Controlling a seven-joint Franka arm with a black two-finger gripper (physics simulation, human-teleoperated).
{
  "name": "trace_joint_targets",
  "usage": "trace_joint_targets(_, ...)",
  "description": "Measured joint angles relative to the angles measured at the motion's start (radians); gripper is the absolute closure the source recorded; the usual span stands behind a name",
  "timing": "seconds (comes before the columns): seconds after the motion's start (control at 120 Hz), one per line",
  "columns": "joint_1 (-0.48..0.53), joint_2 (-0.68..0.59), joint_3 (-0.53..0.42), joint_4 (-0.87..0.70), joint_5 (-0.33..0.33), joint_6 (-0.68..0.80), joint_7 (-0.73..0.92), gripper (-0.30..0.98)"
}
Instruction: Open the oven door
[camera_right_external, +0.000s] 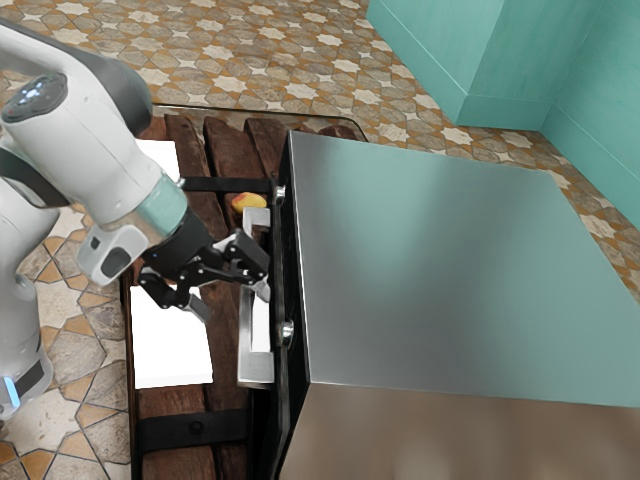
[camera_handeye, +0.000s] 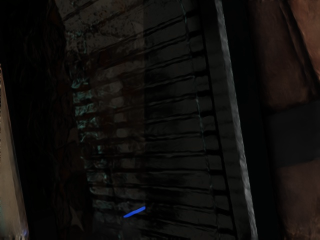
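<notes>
Tiled floor (camera_right_external: 290, 50) and teal walls (camera_right_external: 430, 50) around the setup; big metal oven (camera_right_external: 450, 260) on the exterior view's right, its broad top reflecting teal; wooden desk (camera_right_external: 190, 400) under it, slatted, crossed by black straps (camera_right_external: 170, 432); white arm (camera_right_external: 90, 150) reaching in from the exterior view's left. Oven door (camera_right_external: 283, 400), the thing to be opened, is on the oven's arm-facing side, dark and seen nearly edge-on; upright or close to it; can't tell whether it's fully closed or slightly ajar. Two white sheets (camera_right_external: 170, 345) lie on the desk on the arm's side of the door; pale metal handle (camera_right_external: 244, 340) runs along the door and stands out from it. End effector (camera_right_external: 232, 300) is at the handle, released, fingers spread wide; one fingertip is over the gap between handle and door, the other out on the arm's side, apart from the bar; contact at the nearer finger, can't tell. Small yellow-and-red fruit (camera_right_external: 248, 202) near one end of the handle; two round metal knobs (camera_right_external: 287, 331) on the oven's front, smaller again. Wrist view: dark ribbed surface (camera_handeye: 160, 125), with a short blue streak (camera_handeye: 134, 212) on it.
</notes>
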Motion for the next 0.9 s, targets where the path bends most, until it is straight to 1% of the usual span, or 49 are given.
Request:
trace_joint_targets(0.05, -0.009, -0.027, -0.024, 0.002, -0.017, -0.037, 0.002, 0.05)
trace_joint_targets(0.117, -0.023, -0.112, -0.141, 0.003, -0.075, -0.117, 0.005, 0.05)
trace_joint_targets(0.175, -0.032, -0.199, -0.296, 0.002, -0.171, -0.21, 0.009, 0.03)
trace_joint_targets(0.208, -0.052, -0.233, -0.398, 0.002, -0.241, -0.269, 0.011, 0.08)
trace_joint_targets(0.25, -0.09, -0.253, -0.532, 0.016, -0.33, -0.345, 0.01, 0.07)
trace_joint_targets(0.275, -0.12, -0.259, -0.602, 0.084, -0.367, -0.397, 0.009, 0.05)
trace_joint_targets(0.3, -0.139, -0.263, -0.645, 0.207, -0.37, -0.452, 0.006, 0.04)
trace_joint_targets(0.317, -0.146, -0.263, -0.655, 0.321, -0.346, -0.488, 0.004, 0.04)
trace_joint_targets(0.333, -0.149, -0.261, -0.643, 0.433, -0.307, -0.52, 0.001, 0.03)
trace_joint_targets(0.367, -0.144, -0.236, -0.578, 0.616, -0.209, -0.57, -0.004, 0.03)
trace_joint_targets(0.383, -0.14, -0.204, -0.534, 0.693, -0.152, -0.59, -0.006, 0.02)
trace_joint_targets(0.417, -0.1, -0.089, -0.407, 0.867, -0.028, -0.622, -0.011, 0.02)
trace_joint_targets(0.433, -0.06, -0.026, -0.339, 0.95, 0.026, -0.633, -0.015, 0.01)
trace_joint_targets(0.45, -0.01, 0.056, -0.264, 1.036, 0.073, -0.641, -0.022, 0.01)
trace_joint_targets(0.467, 0.035, 0.163, -0.178, 1.131, 0.114, -0.648, -0.034, 0.01)
trace_joint_targets(0.483, 0.069, 0.278, -0.084, 1.222, 0.146, -0.656, -0.049, 0.01)
trace_joint_targets(0.5, 0.094, 0.39, 0.019, 1.304, 0.159, -0.668, -0.065, 0.01)
trace_joint_targets(0.517, 0.113, 0.498, 0.139, 1.373, 0.153, -0.684, -0.084, 0.01)
trace_joint_targets(0.533, 0.127, 0.595, 0.255, 1.422, 0.131, -0.701, -0.104, 0.01)
trace_joint_targets(0.558, 0.147, 0.712, 0.386, 1.472, 0.1, -0.726, -0.134, 0.01)
trace_joint_targets(0.592, 0.176, 0.836, 0.496, 1.51, 0.061, -0.756, -0.174, 0.01)
trace_joint_targets(0.633, 0.214, 0.948, 0.589, 1.533, 0.012, -0.787, -0.222, 0.0)
trace_joint_targets(0.683, 0.261, 1.048, 0.649, 1.511, -0.062, -0.815, -0.275, 0.0)
trace_joint_targets(0.75, 0.245, 1.111, 0.677, 1.484, -0.132, -0.838, -0.34, 0.0)
trace_joint_targets(0.817, 0.233, 1.129, 0.686, 1.476, -0.175, -0.855, -0.397, 0.0)
trace_joint_targets(0.9, 0.231, 1.135, 0.689, 1.474, -0.204, -0.87, -0.461, 0.0)
